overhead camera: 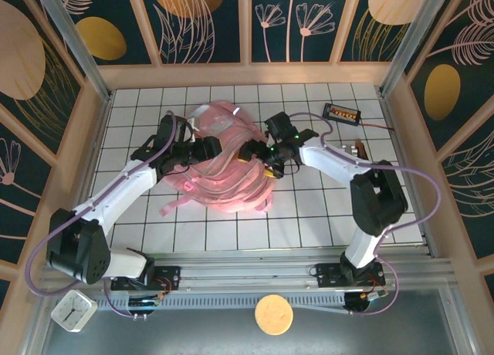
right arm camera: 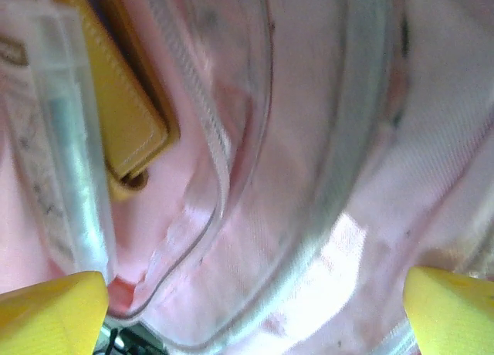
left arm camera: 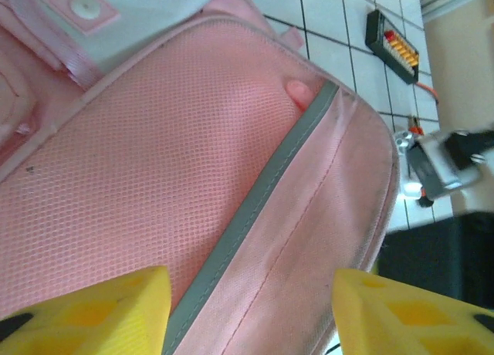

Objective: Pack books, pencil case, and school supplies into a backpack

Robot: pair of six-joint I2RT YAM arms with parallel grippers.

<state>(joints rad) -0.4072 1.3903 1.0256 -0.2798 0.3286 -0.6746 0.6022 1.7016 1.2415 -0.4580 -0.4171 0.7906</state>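
The pink backpack (overhead camera: 224, 177) lies in the middle of the tiled table, and both grippers meet over its top. My left gripper (overhead camera: 214, 149) hovers close over the backpack's mesh panel (left arm camera: 154, 162) and grey strip (left arm camera: 266, 185). Its yellow fingers (left arm camera: 100, 312) stand apart with flat fabric below them. My right gripper (overhead camera: 258, 150) is open wide above the clear-fronted pocket (right arm camera: 231, 162), its yellow fingertips (right arm camera: 50, 309) at the view's bottom corners. A corner of the orange-brown book (right arm camera: 123, 108) shows inside the backpack, beside a clear strip (right arm camera: 69, 154).
A black gadget with orange digits (overhead camera: 342, 112) and a red wire lies at the back right, on the tiles (left arm camera: 395, 48). Wooden walls (overhead camera: 85, 139) fence the table on three sides. A white clock (overhead camera: 73, 309) and a round yellow disc (overhead camera: 273, 314) sit below the front rail.
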